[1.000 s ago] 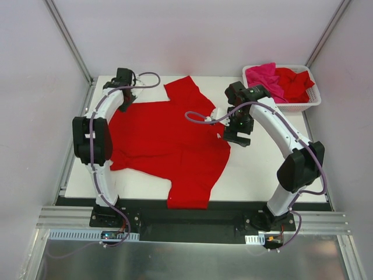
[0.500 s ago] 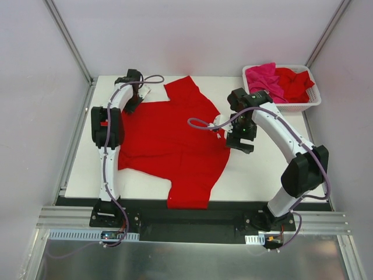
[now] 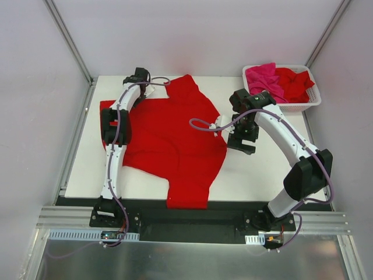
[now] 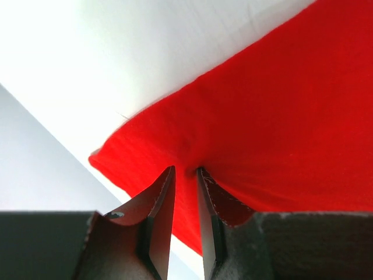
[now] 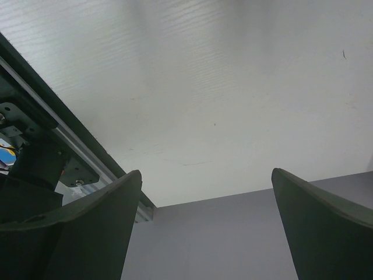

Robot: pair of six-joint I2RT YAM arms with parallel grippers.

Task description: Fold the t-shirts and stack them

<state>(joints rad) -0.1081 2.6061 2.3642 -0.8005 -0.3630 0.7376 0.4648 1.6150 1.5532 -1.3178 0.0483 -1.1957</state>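
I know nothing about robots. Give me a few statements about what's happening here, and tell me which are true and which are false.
1. The left gripper pinches the spread red shirt. True.
2. The right gripper holds a shirt. False: its jaws stand wide open and empty, beside the spread red shirt.
3. The basket holds a pink shirt and a crumpled red shirt. True.
4. The basket stands at the near left. False: it sits at the far right corner of the table.
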